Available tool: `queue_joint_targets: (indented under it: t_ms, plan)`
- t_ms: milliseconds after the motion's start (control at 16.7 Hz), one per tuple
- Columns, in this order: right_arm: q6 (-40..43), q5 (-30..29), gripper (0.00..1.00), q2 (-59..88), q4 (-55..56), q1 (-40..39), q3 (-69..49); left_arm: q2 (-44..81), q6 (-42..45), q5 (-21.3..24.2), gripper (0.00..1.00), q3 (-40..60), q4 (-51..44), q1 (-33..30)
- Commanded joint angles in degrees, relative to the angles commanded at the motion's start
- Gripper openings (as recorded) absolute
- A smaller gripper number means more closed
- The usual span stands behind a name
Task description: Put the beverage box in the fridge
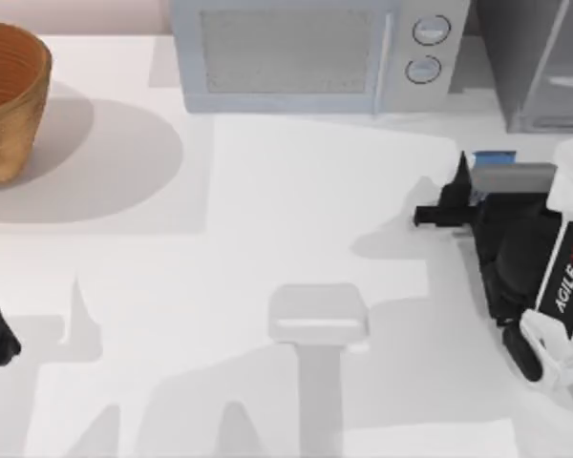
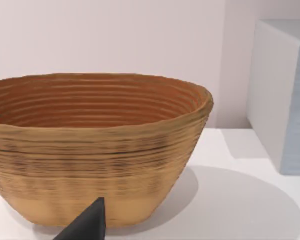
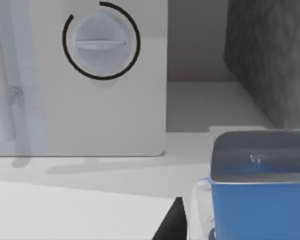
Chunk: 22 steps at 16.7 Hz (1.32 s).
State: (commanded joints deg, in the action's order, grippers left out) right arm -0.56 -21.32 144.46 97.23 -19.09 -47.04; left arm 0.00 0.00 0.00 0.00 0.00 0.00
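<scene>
One fingertip point(image 3: 172, 220) of my right gripper point(image 1: 458, 191) sits beside the beverage box point(image 3: 257, 187); whether I'm gripping it, I cannot tell.

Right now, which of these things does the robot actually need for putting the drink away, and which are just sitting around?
Needed:
beverage box, beside the right claw
fridge, far right corner

Just sitting there:
microwave
woven basket
left claw, parked at the table's left edge

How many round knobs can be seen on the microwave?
2. On the microwave, both at its right end: upper knob and lower knob directly below it.
</scene>
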Motion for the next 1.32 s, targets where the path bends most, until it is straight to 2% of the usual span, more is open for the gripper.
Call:
queue_joint_targets:
  t_ms: [360, 1320]
  plan:
    - [-0.1, 0.0, 0.00, -1.6, -1.2, -0.1, 0.0, 0.0, 0.0, 0.0, 1.00, 0.0, 0.0, 0.0]
    - [-0.2, 0.3, 0.00, -23.8, -20.9, -0.1, 2.2, 0.0, 0.0, 0.0, 1.00, 0.0, 0.0, 0.0]
